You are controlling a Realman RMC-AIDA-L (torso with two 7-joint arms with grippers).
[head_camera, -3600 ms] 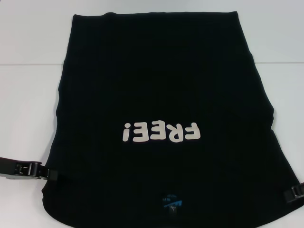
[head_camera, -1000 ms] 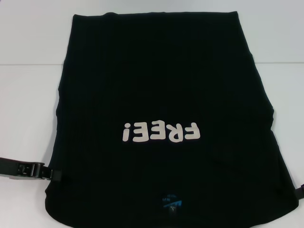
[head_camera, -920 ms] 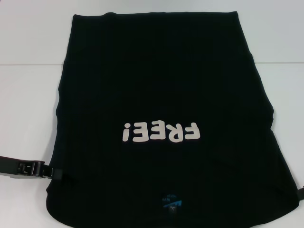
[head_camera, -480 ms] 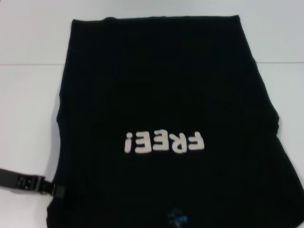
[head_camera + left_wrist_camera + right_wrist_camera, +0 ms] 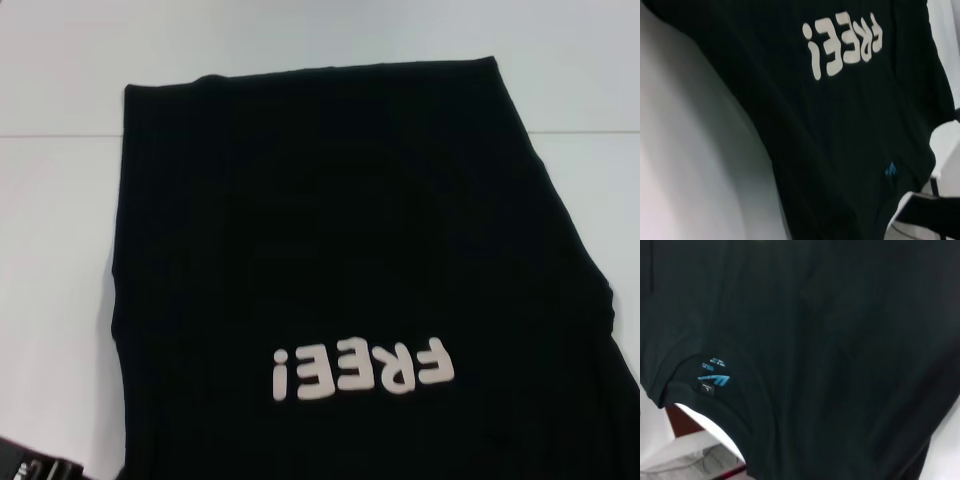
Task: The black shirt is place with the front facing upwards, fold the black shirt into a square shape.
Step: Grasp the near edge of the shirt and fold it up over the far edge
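Only a sliver of the left gripper [image 5: 30, 468] shows in the head view, low at the near left corner of the scene, just beside the shirt's near left edge. It is nearly closed and most likely holds the shirt's cloth. The right gripper does not appear in any view; a dark shape at the far side of the left wrist view could be part of that arm, but that is uncertain.

Outward from the left gripper, the black shirt [image 5: 340, 250] spreads across the white table [image 5: 60, 260], front up, with the cream "FREE!" lettering [image 5: 362, 369] a little inward from the gripper and the hem edge farthest off. The right wrist view shows the collar with the blue neck label [image 5: 714, 380] inside it, and the neck end seems to hang past the table's near edge.

The shirt looks light, limp and thin. It should drape and wrinkle rather than hold shape, and a single layer may slide over the smooth table. The best holds are probably pinches at the shoulder corners or sleeve seams nearest each gripper, where doubled fabric gives more to grip.
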